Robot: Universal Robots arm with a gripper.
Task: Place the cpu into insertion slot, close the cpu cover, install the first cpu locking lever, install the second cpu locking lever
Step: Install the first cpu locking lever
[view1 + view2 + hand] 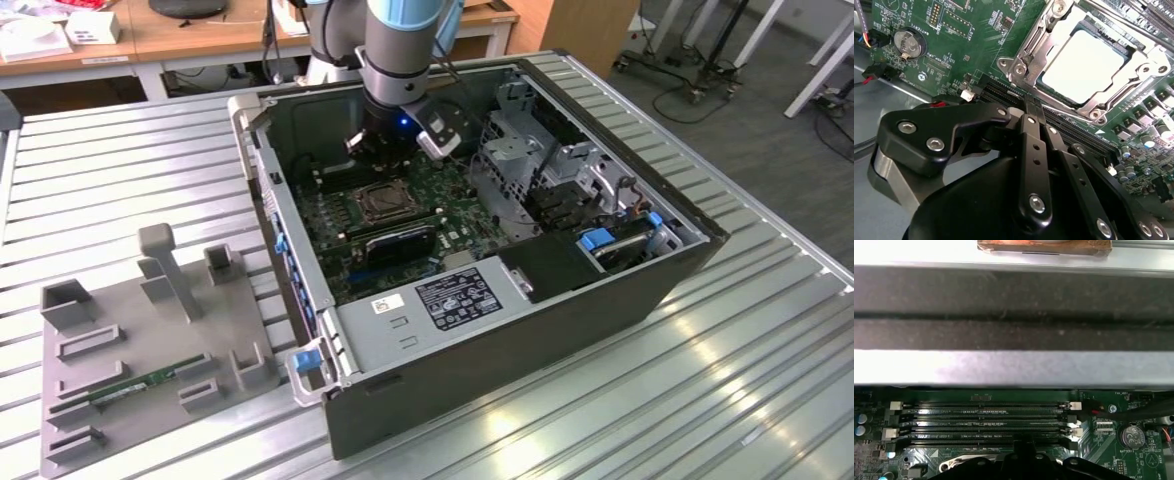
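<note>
Ribbed grey metal forms the table, on which one open computer case is laid on its side. One grey holding fixture is placed on the table at the exterior view's left, well apart from the arm, and one memory stick is seated in it. Wooden desks are seen behind the table, and a grey floor is seen at the exterior view's right.

One robot arm is lowered into the case, above the green motherboard. One gripper is carried on it; the fingers are pressed together with nothing grasped between them. In the second wrist view the fingertips are positioned over the memory slots, just beside the socket.

One cpu is seated flat in the socket, its pale metal top facing up. One cpu cover is lowered over it, so that the cpu top is framed by the square opening.

Four memory slots are counted in the first wrist view, all unfilled, next to the case wall. One coin battery is mounted near the slots' end.
</note>
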